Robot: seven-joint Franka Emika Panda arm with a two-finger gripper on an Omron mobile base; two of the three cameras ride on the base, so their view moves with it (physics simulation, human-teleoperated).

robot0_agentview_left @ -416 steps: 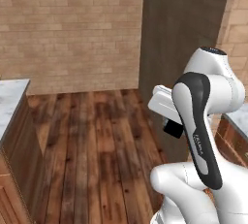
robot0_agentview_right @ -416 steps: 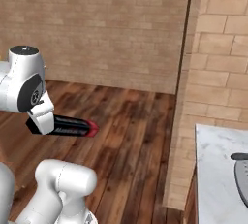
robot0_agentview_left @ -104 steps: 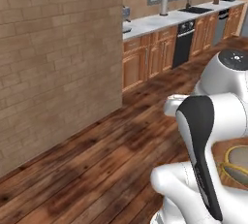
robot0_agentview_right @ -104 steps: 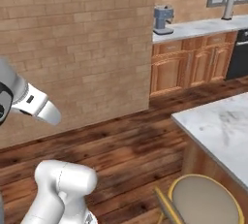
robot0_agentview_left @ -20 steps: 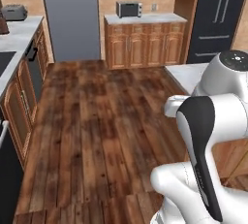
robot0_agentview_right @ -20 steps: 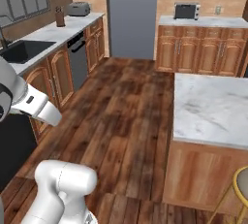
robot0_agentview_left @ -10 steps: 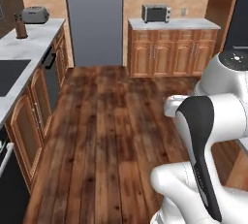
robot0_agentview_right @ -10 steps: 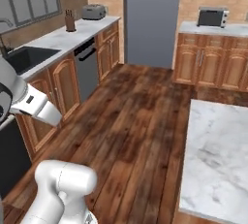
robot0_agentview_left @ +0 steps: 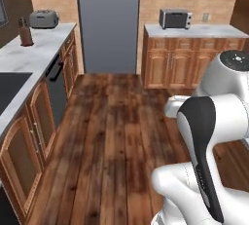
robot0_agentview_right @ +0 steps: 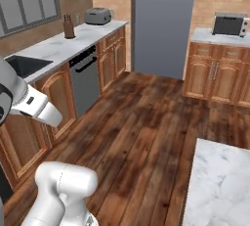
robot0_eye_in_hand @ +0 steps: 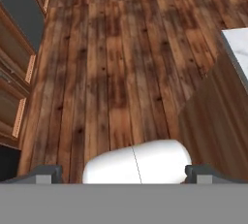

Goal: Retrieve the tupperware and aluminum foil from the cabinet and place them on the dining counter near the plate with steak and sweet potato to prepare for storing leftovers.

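With the fingers (robot0_eye_in_hand: 203,172) spread wide over bare wood floor (robot0_eye_in_hand: 116,72) and holding nothing, and neither tub nor foil anywhere among the base cabinets (robot0_agentview_left: 29,141), toaster (robot0_agentview_left: 44,19) and microwave (robot0_agentview_left: 175,18), at least one fetch seemingly is done.

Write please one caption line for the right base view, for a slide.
Robot arm above a wooden kitchen floor, toaster on the left worktop, microwave at right.
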